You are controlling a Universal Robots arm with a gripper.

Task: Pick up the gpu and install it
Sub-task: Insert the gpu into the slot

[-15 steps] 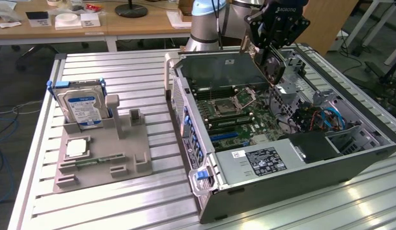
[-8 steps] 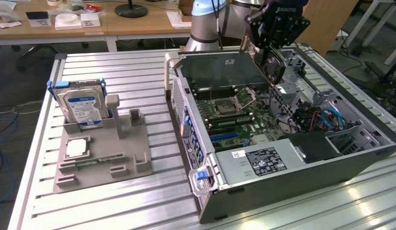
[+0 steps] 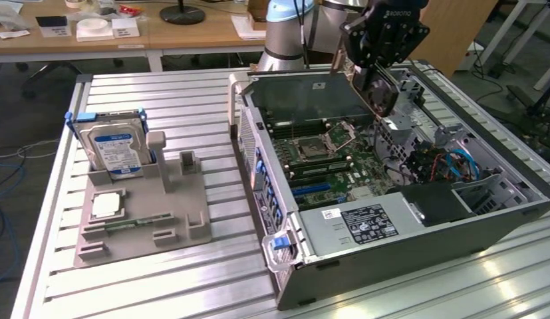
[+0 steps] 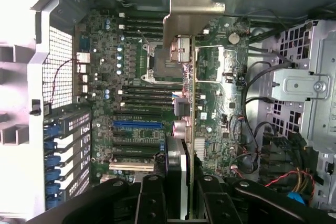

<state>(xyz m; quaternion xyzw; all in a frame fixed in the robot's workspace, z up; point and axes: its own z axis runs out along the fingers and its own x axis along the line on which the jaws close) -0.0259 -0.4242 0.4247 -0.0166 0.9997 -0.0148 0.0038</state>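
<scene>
pinching the gpu [image 3: 388, 93] edge-on between the jaws, over the motherboard [image 4: 131, 77] inside the open computer case [image 3: 434, 259] at the exterior view's right; held upright, likely to aim the connector edge down at the board; set crosswise to the blue slot [image 4: 137, 125].

My exterior view looks down at an angle from above the counter [image 3: 150, 100]; my wrist view peers closely into the open case [image 3: 408, 246], both showing its motherboard [image 4: 136, 93].

Bright even light, white glare on the slatted table [image 3: 497, 279], soft shadows
</scene>
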